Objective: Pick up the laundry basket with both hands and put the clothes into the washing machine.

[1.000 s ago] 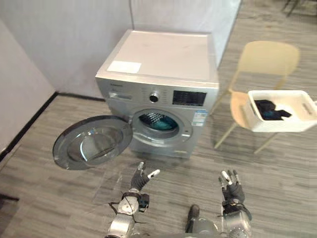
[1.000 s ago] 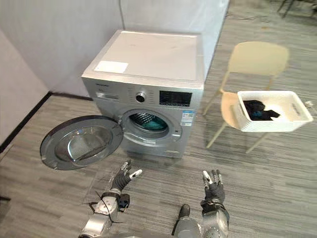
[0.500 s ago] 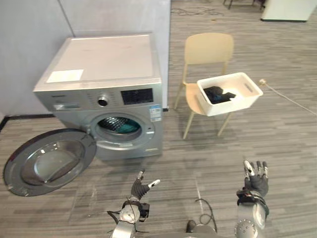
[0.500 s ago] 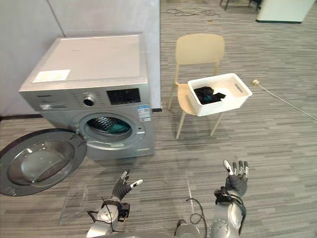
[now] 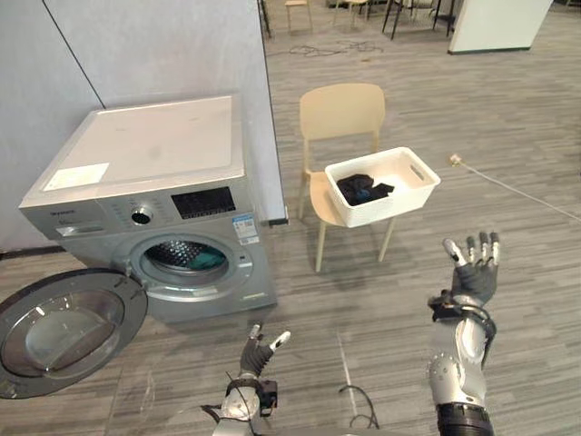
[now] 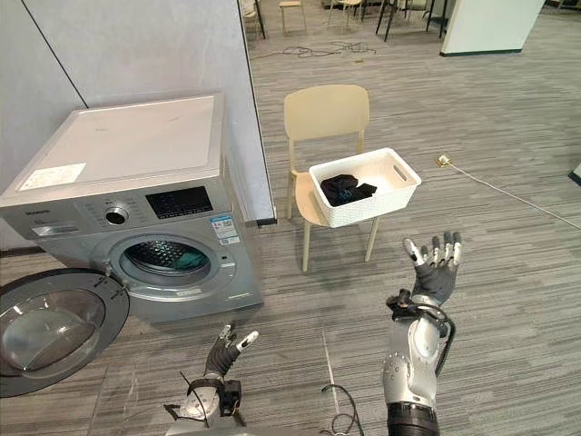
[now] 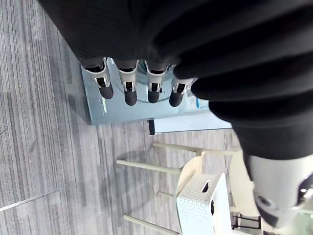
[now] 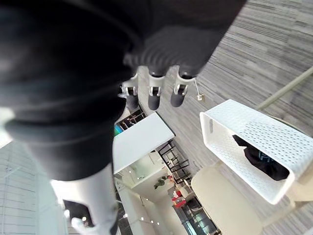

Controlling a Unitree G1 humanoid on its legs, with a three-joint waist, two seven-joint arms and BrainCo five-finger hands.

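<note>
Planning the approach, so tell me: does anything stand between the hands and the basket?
Nothing visible does. Bare floor lies between the left hand, the right hand and the basket on the chair. Both hands are open.

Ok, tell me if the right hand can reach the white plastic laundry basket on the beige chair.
Probably not yet: the open right hand is raised well short of the white plastic laundry basket. Nothing blocks it; bare floor lies between, so step closer.
</note>
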